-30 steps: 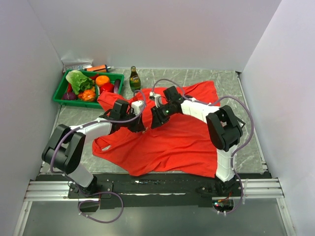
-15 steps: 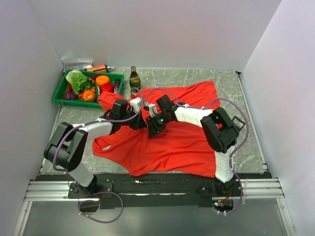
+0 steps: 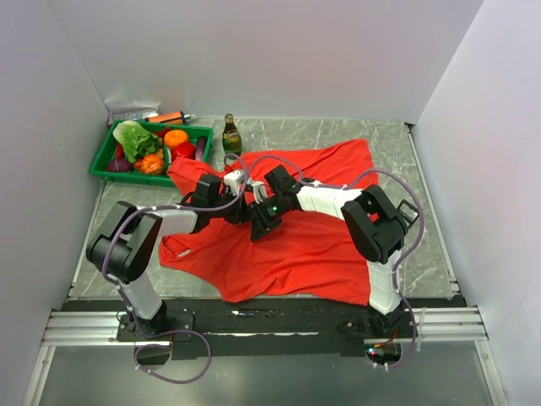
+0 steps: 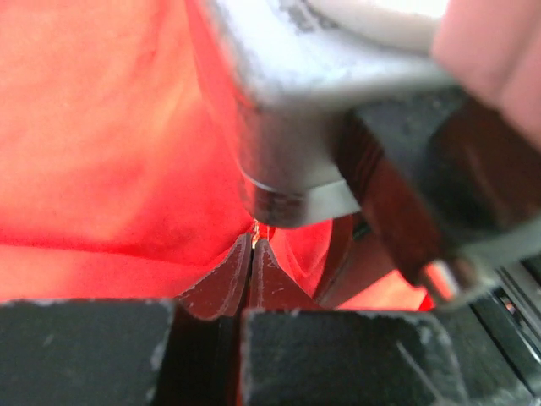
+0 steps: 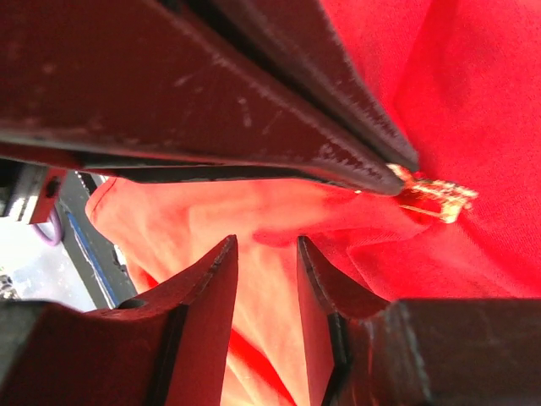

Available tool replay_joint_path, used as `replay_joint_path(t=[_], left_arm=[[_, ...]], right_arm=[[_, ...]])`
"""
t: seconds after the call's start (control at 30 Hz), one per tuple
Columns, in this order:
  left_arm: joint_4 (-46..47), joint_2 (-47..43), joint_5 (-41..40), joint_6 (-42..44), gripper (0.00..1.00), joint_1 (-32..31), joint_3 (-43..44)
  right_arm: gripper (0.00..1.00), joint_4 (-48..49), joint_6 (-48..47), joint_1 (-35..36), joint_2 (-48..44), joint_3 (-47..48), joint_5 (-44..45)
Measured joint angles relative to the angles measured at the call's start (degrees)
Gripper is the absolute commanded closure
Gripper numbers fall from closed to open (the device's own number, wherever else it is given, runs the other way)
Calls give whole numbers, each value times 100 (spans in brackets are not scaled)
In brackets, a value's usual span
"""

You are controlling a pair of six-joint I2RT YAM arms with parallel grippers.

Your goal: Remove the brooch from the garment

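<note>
Two robot arms meet over a red shirt [image 3: 296, 245] spread across the table [image 3: 287, 131]. The left gripper [image 4: 253, 247] has its jaws pressed together, the tips pinching a tiny gold brooch [image 5: 433, 199] that lies against a fold near the shirt's middle. The right gripper [image 5: 266, 249] hangs just beside it, jaws slightly apart and gripping nothing. A green tray [image 3: 196, 128] of vegetables [image 3: 139, 139] and a bottle [image 3: 231, 135] stand at the table's far side.
</note>
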Motion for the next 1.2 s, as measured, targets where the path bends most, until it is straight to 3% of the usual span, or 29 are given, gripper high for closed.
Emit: replay_joint_path(t=[0.23, 0.37, 0.63, 0.7, 0.97, 1.2], left_arm=[[319, 236, 162, -17, 99, 15, 0], [442, 153, 286, -33, 99, 42, -52], [400, -101, 833, 2, 99, 42, -321], [402, -155, 931, 26, 99, 44, -321], [417, -273, 1220, 63, 99, 42, -321], [391, -404, 1287, 72, 99, 44, -321]], right_arm=[[60, -142, 92, -57, 13, 7, -162], [58, -275, -120, -356, -474, -225, -507], [53, -55, -1626, -1311, -1639, -273, -643], [45, -103, -2118, -1261, -1565, -243, -645], [46, -365, -3254, -1047, -719, 94, -597], [45, -483, -3670, -828, -651, 101, -614]])
